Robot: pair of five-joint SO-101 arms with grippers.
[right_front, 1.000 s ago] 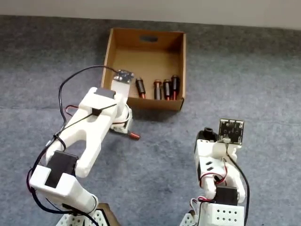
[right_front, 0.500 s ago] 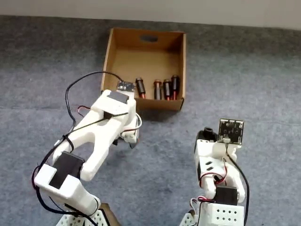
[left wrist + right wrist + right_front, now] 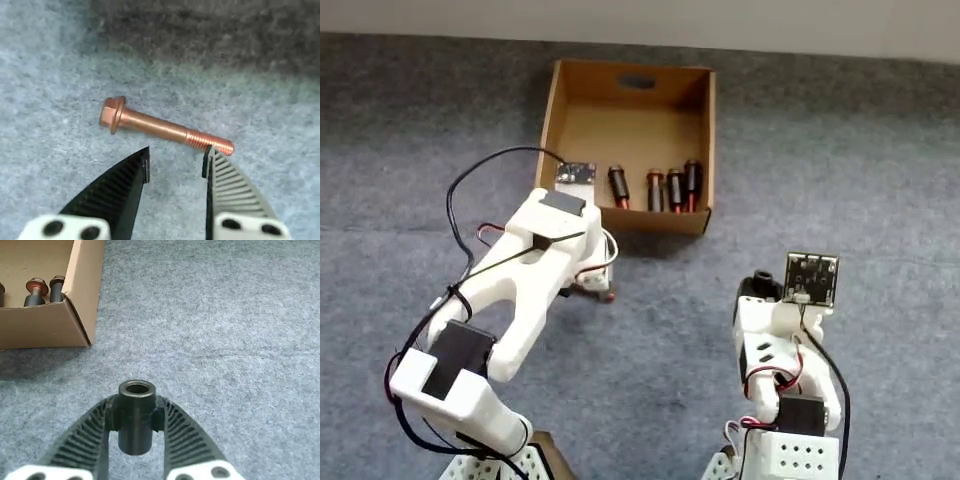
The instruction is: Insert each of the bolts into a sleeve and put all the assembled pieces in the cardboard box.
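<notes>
Grey carpet-like felt covers the whole table, and on it lies the last loose copper-coloured flanged bolt [image 3: 165,127], flat on its side just off the brown cardboard box [image 3: 552,120] at about its seven o'clock. The left gripper [image 3: 176,152] hangs right over the bolt with its ribbed black fingers spread apart, holding nothing. What worries me is the line-up: the gap between the fingers runs nearly along the shank rather than across it, and one fingertip [image 3: 212,155] sits over the threaded end. Coming down like that, I'd expect it to press on the thread and roll or flick the bolt away, or catch it far off-centre so that it droops. Over at five o'clock the right gripper [image 3: 135,407] is clamped on an upright black cylindrical sleeve [image 3: 136,390], bore upward; a crooked bolt would likely jam on that rim. Four assembled pieces [image 3: 655,188] already lie along the box's near wall.
</notes>
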